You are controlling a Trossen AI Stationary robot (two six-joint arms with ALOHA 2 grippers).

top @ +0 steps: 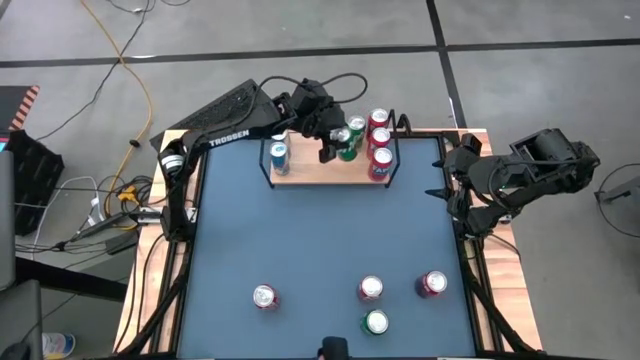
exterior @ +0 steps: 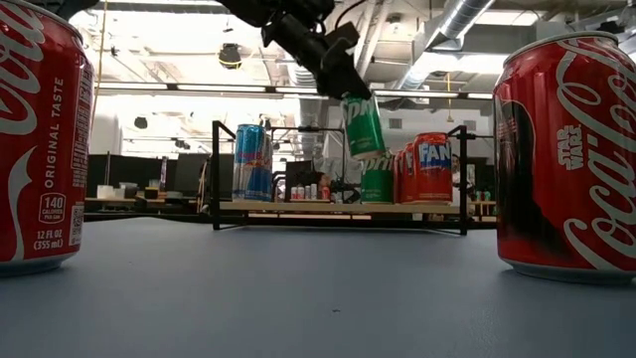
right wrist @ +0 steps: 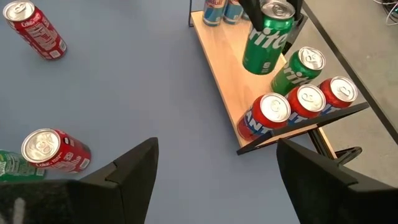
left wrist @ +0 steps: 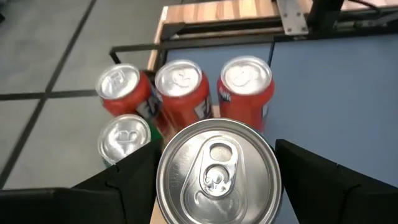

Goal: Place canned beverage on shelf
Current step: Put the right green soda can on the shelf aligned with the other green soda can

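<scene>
My left gripper (top: 336, 143) is shut on a green Sprite can (exterior: 363, 125), held over the middle of the shelf (top: 330, 168) at the table's far edge. The shelf is a light-wood board with black wire ends. On it stand blue cans (top: 279, 155) at the left, and another green can (top: 357, 128) and three red cans (top: 380, 140) at the right. My right gripper (right wrist: 217, 180) is open and empty, at the table's right edge (top: 447, 182). My left gripper pinches the green can near its top (left wrist: 165, 180), one finger (left wrist: 130, 183) on each side of the wall. The fingers come from above, slanting down. The can hangs below them, a little tilted, clear of the shelf board (exterior: 338, 207).
Three red cans (top: 265, 297), (top: 371, 289), (top: 432, 284) and a green can (top: 376, 322) stand on the blue table near its front edge. Two of the red cans fill the sides of the low view (exterior: 40, 139), (exterior: 566, 159). Bare board shows between the blue cans and the green can.
</scene>
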